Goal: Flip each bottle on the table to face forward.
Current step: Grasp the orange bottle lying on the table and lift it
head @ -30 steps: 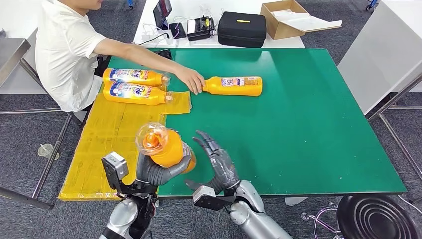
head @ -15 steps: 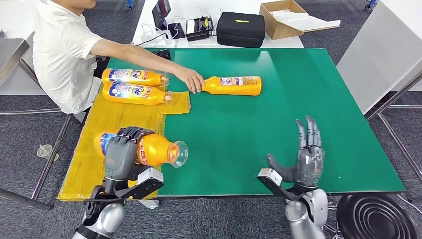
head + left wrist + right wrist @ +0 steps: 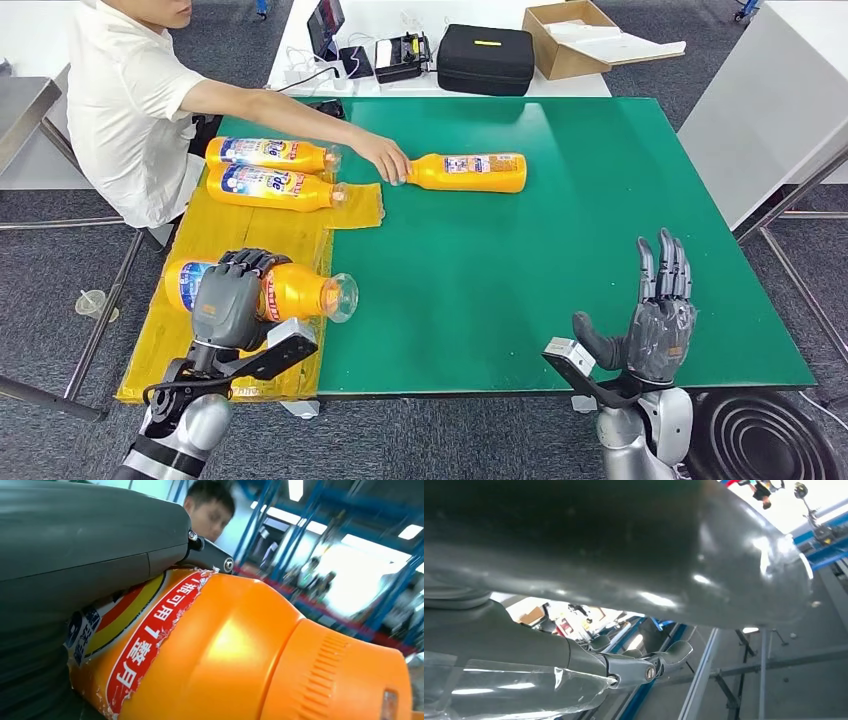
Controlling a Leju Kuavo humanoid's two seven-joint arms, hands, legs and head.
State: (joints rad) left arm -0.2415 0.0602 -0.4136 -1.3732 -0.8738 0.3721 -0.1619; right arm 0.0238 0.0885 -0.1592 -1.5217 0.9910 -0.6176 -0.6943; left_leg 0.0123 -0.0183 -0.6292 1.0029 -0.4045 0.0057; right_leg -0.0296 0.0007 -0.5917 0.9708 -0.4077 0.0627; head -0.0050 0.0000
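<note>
My left hand (image 3: 232, 298) grips an orange bottle (image 3: 290, 292) lying sideways over the yellow mat, its clear cap toward the green table. Up close in the left wrist view, the bottle (image 3: 240, 655) shows its red label strip under my left hand (image 3: 75, 540). My right hand (image 3: 655, 315) is raised with fingers apart near the table's front right edge, holding nothing; its fingers (image 3: 624, 667) appear in the right wrist view. Two labelled bottles (image 3: 268, 153) (image 3: 272, 186) lie on the mat at the far left. A person's hand (image 3: 385, 160) touches the cap end of another bottle (image 3: 470, 171) on the green surface.
A yellow mat (image 3: 215, 260) covers the left part of the green table (image 3: 560, 270). A person in a white shirt (image 3: 130, 100) sits at the far left. A black case (image 3: 487, 58) and a cardboard box (image 3: 575, 35) sit on a table behind. A black stool (image 3: 760, 435) stands at lower right.
My left hand turned the held bottle from upright to lying sideways and moved it left over the mat. My right hand swung away to the right and rose, fingers apart.
</note>
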